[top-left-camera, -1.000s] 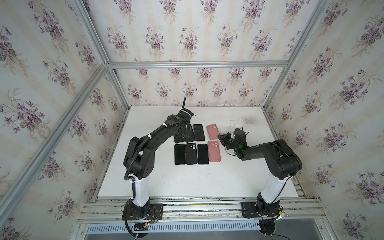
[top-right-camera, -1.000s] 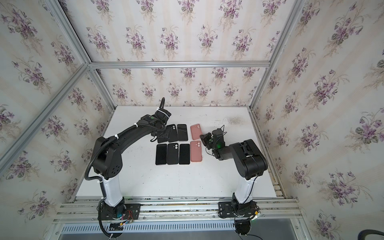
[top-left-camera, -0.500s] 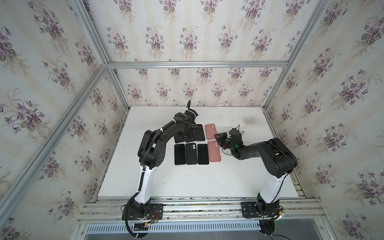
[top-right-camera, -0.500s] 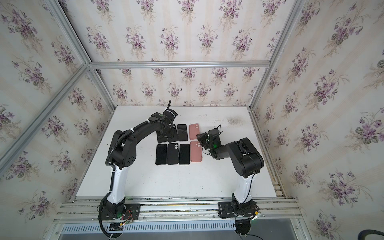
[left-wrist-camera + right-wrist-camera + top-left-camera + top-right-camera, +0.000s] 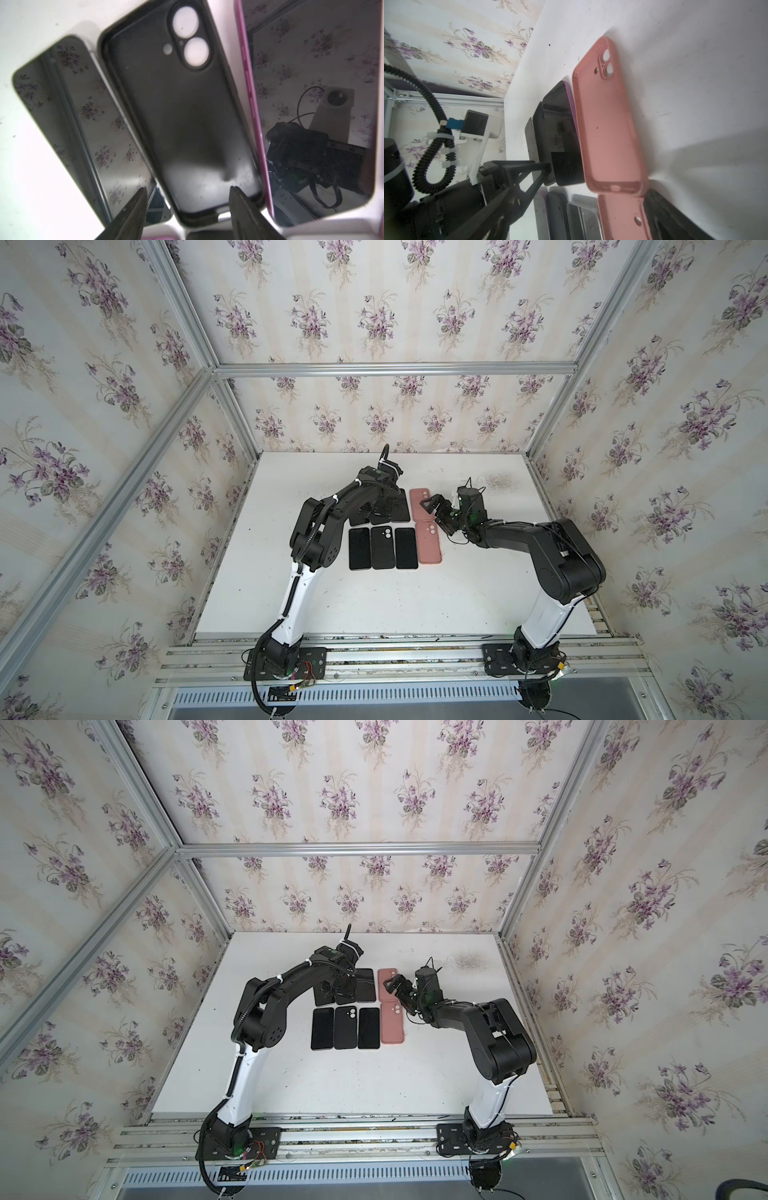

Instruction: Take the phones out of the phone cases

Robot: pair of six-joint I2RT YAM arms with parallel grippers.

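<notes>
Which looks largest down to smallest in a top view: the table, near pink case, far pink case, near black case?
1. table
2. near pink case and near black case: alike, not ranked
3. far pink case: looks smaller, though it lies farther off, so unsure

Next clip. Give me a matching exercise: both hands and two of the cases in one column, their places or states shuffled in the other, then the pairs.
Things:
1. left hand
2. right hand
3. near pink case
4. near black case

Places or states, as the top views show them:
a. right end of the near row
b. open, by the far pink case
c. second from the left in the near row
d. over the far black case

Pairs: 1-d, 2-b, 3-a, 4-c.
</notes>
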